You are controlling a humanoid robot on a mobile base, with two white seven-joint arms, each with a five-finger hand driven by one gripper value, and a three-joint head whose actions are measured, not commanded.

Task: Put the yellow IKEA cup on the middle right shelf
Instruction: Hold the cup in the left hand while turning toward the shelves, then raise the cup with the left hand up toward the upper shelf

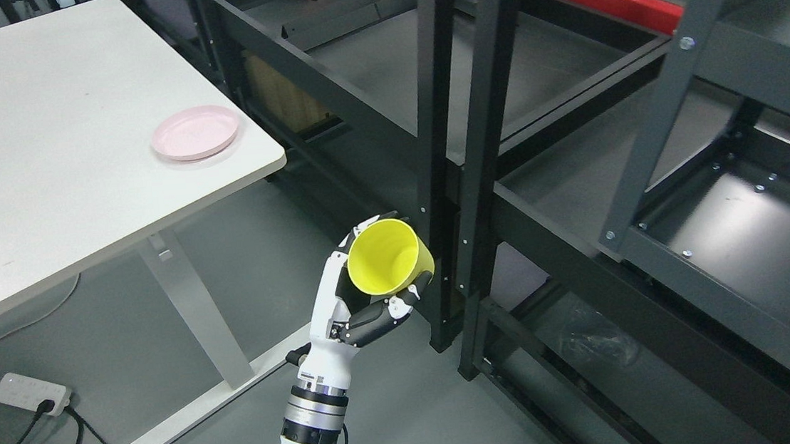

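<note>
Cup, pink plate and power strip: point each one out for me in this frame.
Cup [385,255]: head view, on the yellow inner wall near the mouth.
Pink plate [195,132]: head view, on its flat centre.
Power strip [27,392]: head view, on its white top face.

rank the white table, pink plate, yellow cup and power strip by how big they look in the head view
1. white table
2. yellow cup and pink plate: look alike; the cup is nearer the camera, so unsure
3. power strip
</note>
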